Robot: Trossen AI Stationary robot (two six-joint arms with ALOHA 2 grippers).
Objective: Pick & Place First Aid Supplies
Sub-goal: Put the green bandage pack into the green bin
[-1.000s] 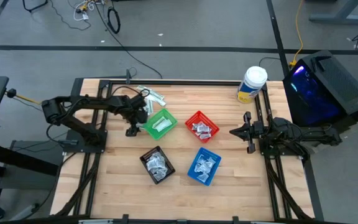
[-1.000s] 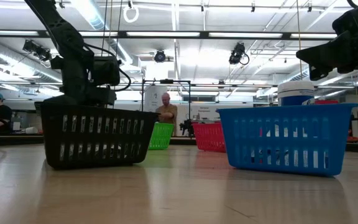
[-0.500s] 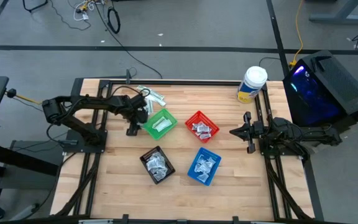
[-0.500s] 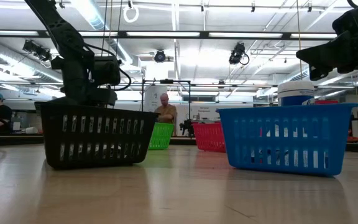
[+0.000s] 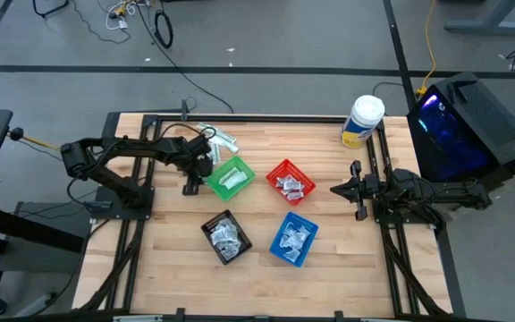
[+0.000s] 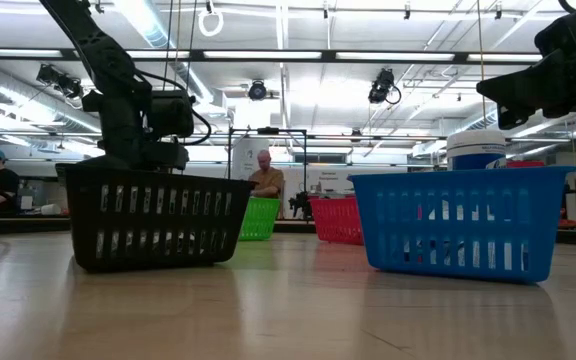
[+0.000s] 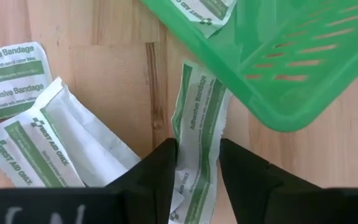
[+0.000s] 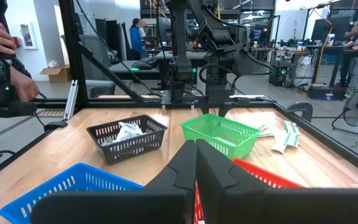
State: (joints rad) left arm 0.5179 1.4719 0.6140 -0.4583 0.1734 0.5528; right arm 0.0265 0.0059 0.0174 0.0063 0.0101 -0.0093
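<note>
The wooden surface (image 5: 329, 259) carries four baskets near its centre. The right arm waits at three o'clock, its gripper (image 5: 336, 189) with jaws pressed together. At ten o'clock the left gripper (image 7: 197, 163) has its jaws on either side of an adhesive bandage strip (image 7: 196, 115) lying flat just beside the green basket (image 7: 291, 56); more packets (image 7: 23, 124) lie nearby.

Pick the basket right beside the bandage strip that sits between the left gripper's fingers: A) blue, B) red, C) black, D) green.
D: in the left wrist view, the left gripper straddles an adhesive bandage strip lying on the table against the corner of the green basket.
</note>
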